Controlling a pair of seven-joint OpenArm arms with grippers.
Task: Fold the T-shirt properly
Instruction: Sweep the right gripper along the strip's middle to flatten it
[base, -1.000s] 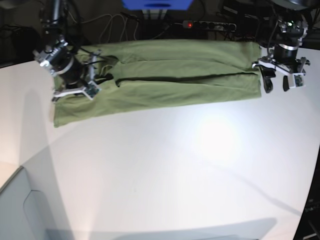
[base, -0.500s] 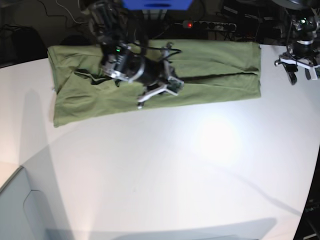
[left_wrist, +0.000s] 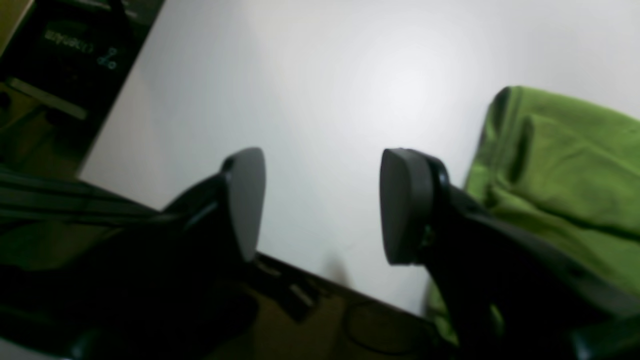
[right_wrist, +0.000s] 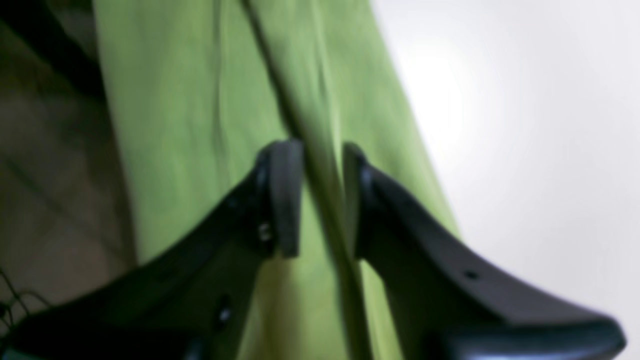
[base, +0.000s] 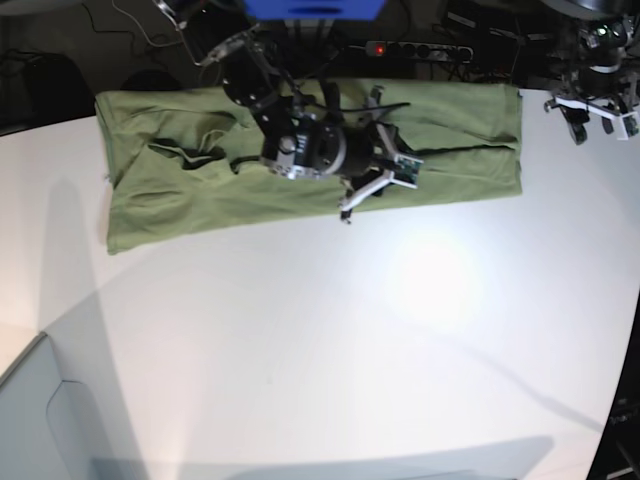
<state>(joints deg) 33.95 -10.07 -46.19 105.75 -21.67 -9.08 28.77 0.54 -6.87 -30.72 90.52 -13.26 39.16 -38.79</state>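
The olive-green T-shirt (base: 455, 135) lies as a long folded strip across the back of the white table (base: 320, 340). A dark fold line runs along its length. My right gripper (base: 378, 185) hovers over the shirt's middle. In the right wrist view its jaws (right_wrist: 322, 200) stand narrowly apart over that fold line of the shirt (right_wrist: 190, 100), and I see no cloth pinched. My left gripper (base: 598, 122) is open and empty past the shirt's right end. In the left wrist view it (left_wrist: 322, 205) hangs over bare table at the back edge, with the shirt's end (left_wrist: 565, 165) beside it.
A black power strip (base: 420, 48) with a red switch and cables lie behind the table's back edge. A blue object (base: 315, 8) sits at the top centre. The table drops off at the right edge and at the front left corner.
My right arm has swept from the shirt's left end to its middle. The shirt's left part now lies spread out. My left gripper has pulled back from the shirt's right end toward the far corner.
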